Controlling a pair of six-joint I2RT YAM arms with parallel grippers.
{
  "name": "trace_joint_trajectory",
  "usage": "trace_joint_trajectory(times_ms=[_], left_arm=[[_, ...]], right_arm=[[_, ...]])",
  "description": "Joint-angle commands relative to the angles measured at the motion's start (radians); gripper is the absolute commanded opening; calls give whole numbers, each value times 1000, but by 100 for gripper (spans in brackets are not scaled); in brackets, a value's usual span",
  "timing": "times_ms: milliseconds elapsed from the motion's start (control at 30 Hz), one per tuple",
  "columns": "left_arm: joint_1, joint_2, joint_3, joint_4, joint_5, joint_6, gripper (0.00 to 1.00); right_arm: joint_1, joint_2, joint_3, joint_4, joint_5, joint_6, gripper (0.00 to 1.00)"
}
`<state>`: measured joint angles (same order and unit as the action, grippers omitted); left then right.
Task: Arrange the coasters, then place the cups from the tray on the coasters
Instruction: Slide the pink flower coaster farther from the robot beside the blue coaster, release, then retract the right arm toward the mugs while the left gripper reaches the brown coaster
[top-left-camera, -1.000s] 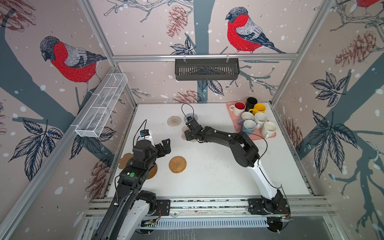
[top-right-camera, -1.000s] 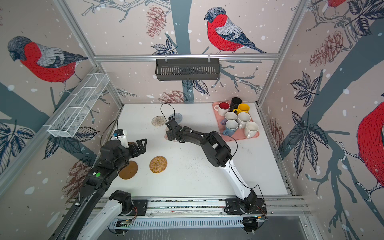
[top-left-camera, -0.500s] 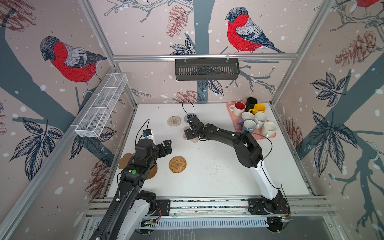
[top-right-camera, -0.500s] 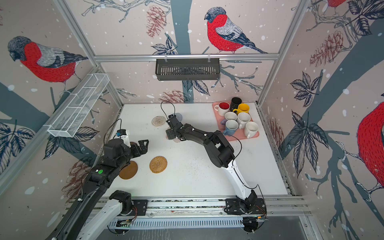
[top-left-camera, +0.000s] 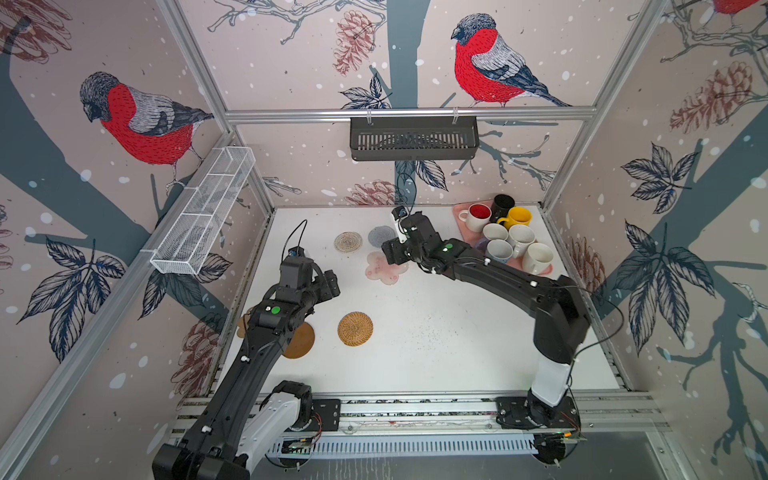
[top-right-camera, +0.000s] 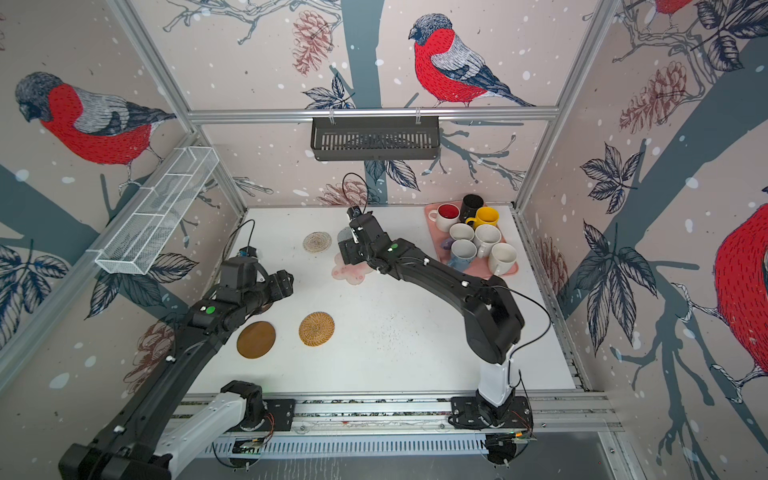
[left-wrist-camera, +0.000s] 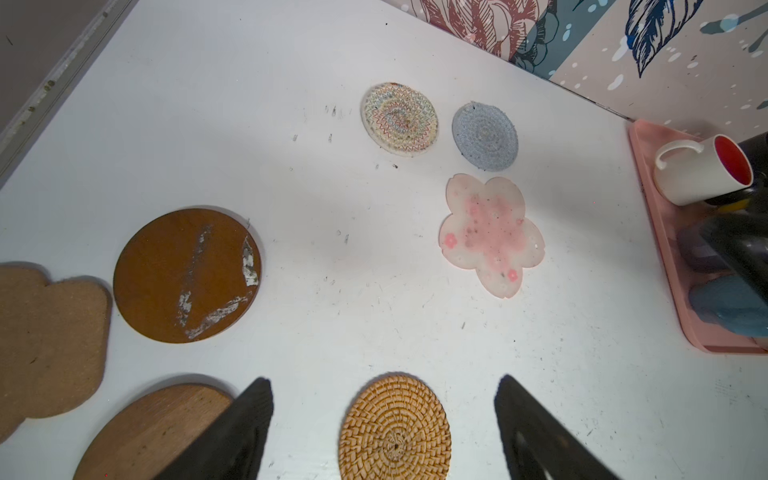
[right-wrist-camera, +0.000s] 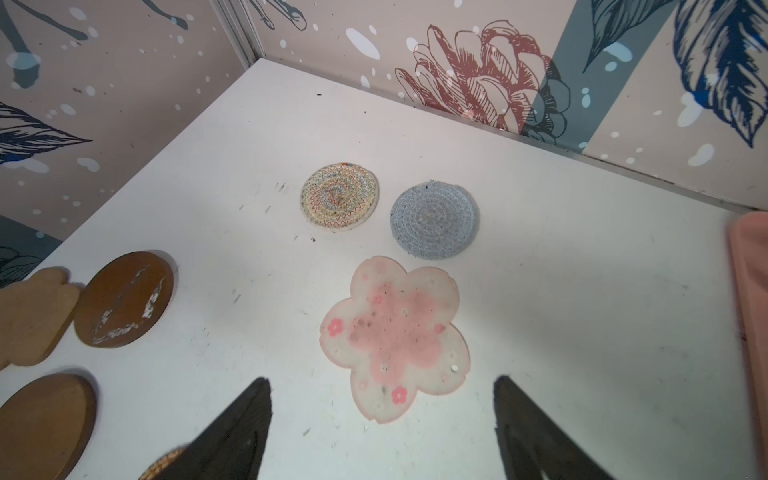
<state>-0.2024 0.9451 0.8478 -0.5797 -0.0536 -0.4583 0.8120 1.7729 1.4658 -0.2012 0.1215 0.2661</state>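
Table (top-left-camera: 436, 332) read as a clock: 12 at the back wall (top-left-camera: 311, 174), 6 at your base rail (top-left-camera: 415, 409).

**Cups.** The salmon tray (top-left-camera: 460, 209) sits in the 1 o'clock corner. The mugs are packed on it, among them the red-lined white mug (top-left-camera: 478, 216), black mug (top-left-camera: 502, 203) and yellow mug (top-left-camera: 518, 217). None stands on a coaster, so I judge the cup step not begun.

**Coasters.**
- The beige woven round (top-left-camera: 348, 242) and grey-blue woven round (top-left-camera: 379, 236) lie side by side near 12, apart.
- The pink flower coaster (top-left-camera: 386, 269) lies just at 6 o'clock of the grey-blue one, not touching it.
- The tan wicker round (top-left-camera: 355, 328) lies alone toward 7.
- These four lie flat with a gap around each, which reads as room left for one mug apiece.
- At the 8 to 9 o'clock edge the scuffed brown disc (left-wrist-camera: 187, 276), plain brown disc (left-wrist-camera: 153, 432) and cork flower (left-wrist-camera: 45, 345) crowd together.
- You cannot tell whether the cork flower touches the scuffed disc. This trio probably wants spreading.

**Right gripper** (top-left-camera: 390, 254). It hangs over the pink flower's 6 o'clock edge. Its fingers (right-wrist-camera: 245, 419) are wide apart and hold nothing. In the right wrist view the flower lies flat between the lines of the two fingers, mostly beyond the tips, with no contact visible.

**Left gripper** (top-left-camera: 330, 284). Its fingers (left-wrist-camera: 245, 424) are spread and empty. The wicker round shows between them in the left wrist view. Both top views put the gripper raised, at 11 o'clock of that round and clear of it.
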Motion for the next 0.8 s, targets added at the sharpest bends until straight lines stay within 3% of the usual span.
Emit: trace_joint_trajectory(times_ms=[0,133,267,367,533,700,767], left_arm=[[7,51,63,-77,-25,53,79],[71,121,103,-91,10,78,59],[204,203,96,-76,109,113,51],[238,266,105,-74,39,119,49],[254,390,138,-69,-54,90,57],[305,508,144,-54,-124,84,86],[358,538,135,-31,-82,90,90]], right_arm=[[-8,-167,-177,95,-18,42,83],[-23,-405,-455,214,-51,118,84],[-46,-636,-684,291,-86,205,86],[-50,-761,-808,346,-95,227,89],[-63,-872,-927,407,-86,261,92],[-68,-880,-971,433,-123,277,93],[-76,-879,-982,444,-143,290,93]])
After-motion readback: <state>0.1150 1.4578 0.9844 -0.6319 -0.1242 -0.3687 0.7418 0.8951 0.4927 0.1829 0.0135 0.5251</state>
